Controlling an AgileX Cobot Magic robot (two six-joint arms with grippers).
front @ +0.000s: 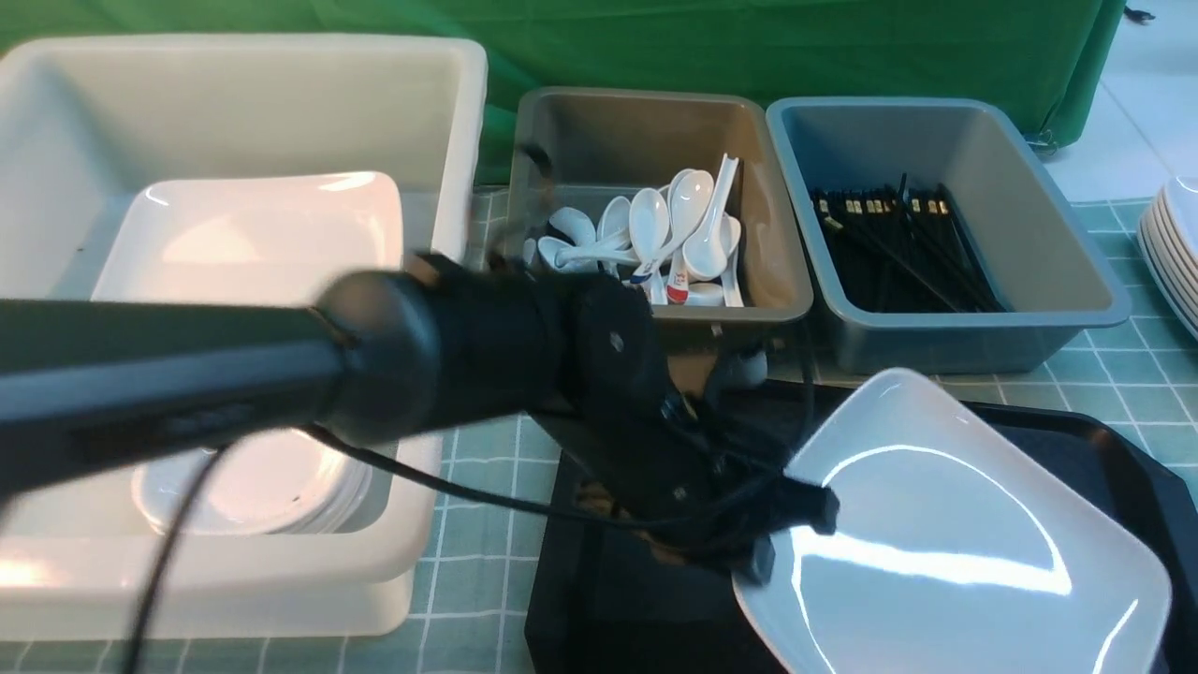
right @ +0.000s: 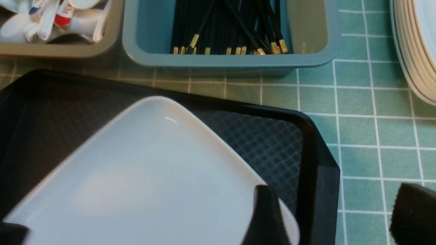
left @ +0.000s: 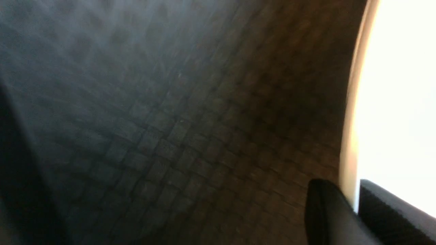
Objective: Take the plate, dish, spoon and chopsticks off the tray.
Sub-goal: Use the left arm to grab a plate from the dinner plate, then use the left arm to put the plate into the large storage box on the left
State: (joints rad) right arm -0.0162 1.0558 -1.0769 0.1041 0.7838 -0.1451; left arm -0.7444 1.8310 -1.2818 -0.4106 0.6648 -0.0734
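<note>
Nearest the robot, the large white square plate (front: 945, 552) is held cornerwise above the black tray (front: 1114, 459), one corner pointing away toward the tubs. The left gripper (front: 791, 538) has reached across from the left and is clamped on the plate's left rim. In the left wrist view the thin white edge sits pinched between its two dark fingers (left: 327, 211), with the tray's diamond texture beneath. The plate body therefore lies to the right of those jaws, away from the arm. The right gripper (right: 337, 204) hangs at the plate's opposite side with its jaws wide apart and holds nothing. One finger is over the plate's corner, the other out past the tray rim above the checked tablecloth (front: 1076, 374). No spoon or chopsticks show on the visible part of the tray, though the left arm hides some of it. To the left stands a white tub (front: 449, 140) holding a matching square plate (front: 253, 234) and a stack of smaller dishes (front: 253, 487). That tub is probably the plate's destination, and the left arm is the nearer one. Farther back, a grey tub (front: 580, 140) holds soup spoons (front: 674, 234) and a blue-grey tub (front: 1029, 187) holds black chopsticks (front: 898, 243).
</note>
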